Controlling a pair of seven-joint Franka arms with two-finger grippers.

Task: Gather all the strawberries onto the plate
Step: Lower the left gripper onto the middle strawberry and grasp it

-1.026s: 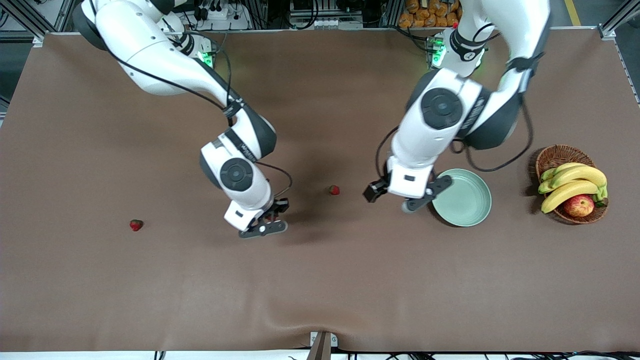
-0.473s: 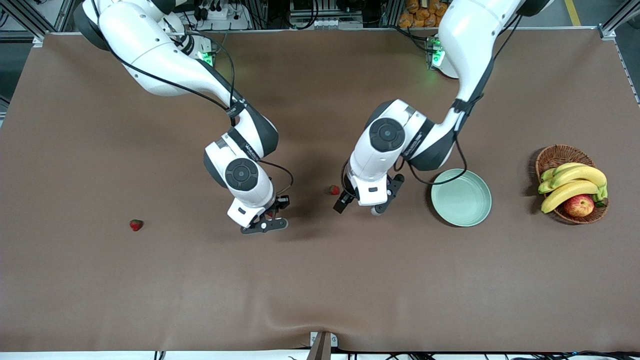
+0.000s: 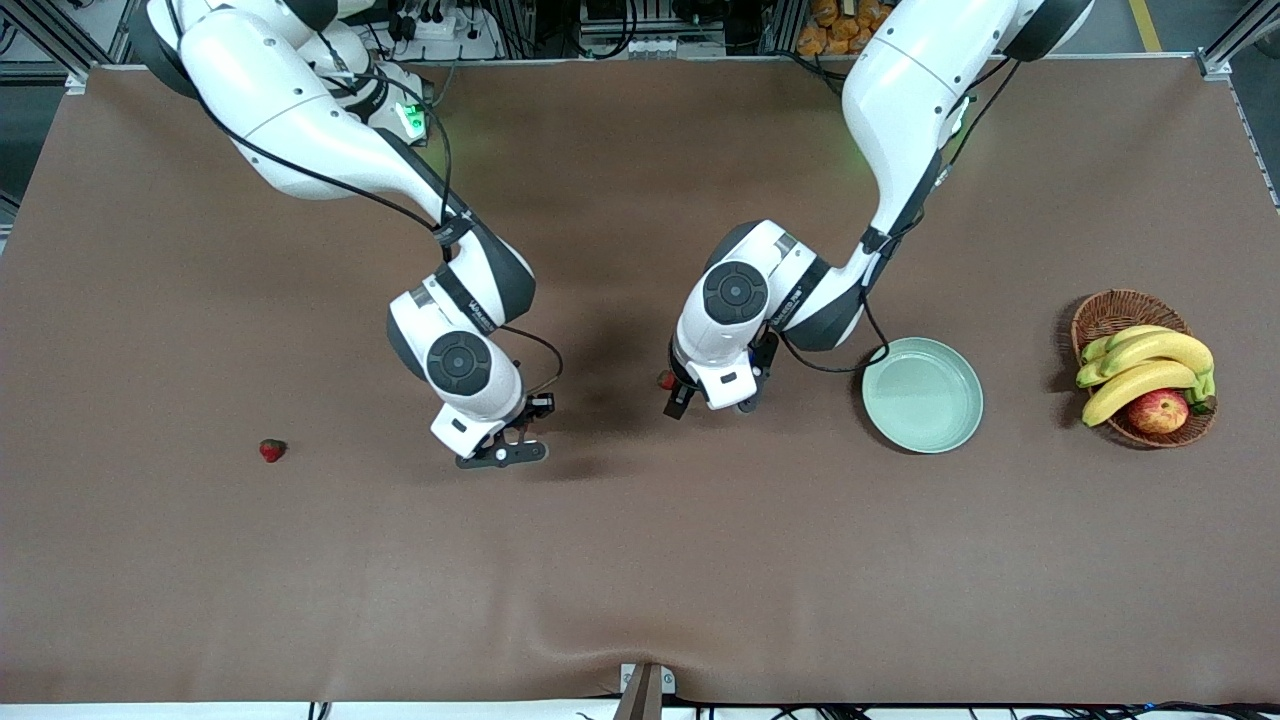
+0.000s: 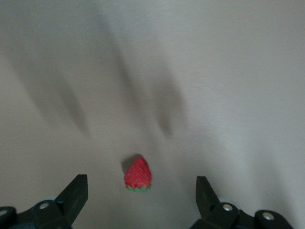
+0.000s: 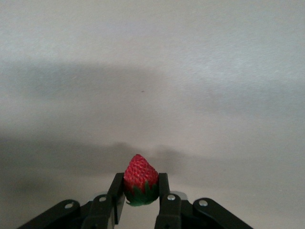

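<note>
My right gripper (image 3: 515, 432) is shut on a strawberry (image 5: 139, 172), held between its fingertips (image 5: 117, 183) just above the brown table; the right wrist view shows this grip, with the gripper (image 5: 140, 187) around the berry. My left gripper (image 3: 712, 402) is open and low over the table's middle, with a second strawberry (image 3: 666, 380) lying on the table below its spread fingers. That strawberry (image 4: 137, 174) and the gripper (image 4: 140, 187) show in the left wrist view. A third strawberry (image 3: 271, 450) lies toward the right arm's end. The mint-green plate (image 3: 922, 395) holds nothing.
A brown wicker basket (image 3: 1110, 312) with bananas (image 3: 1145, 365) and an apple (image 3: 1157, 410) stands beside the plate toward the left arm's end of the table.
My left gripper has swung away from the plate to the middle strawberry and is now above it. My right gripper, holding its strawberry, has shifted slightly toward the right arm's end.
</note>
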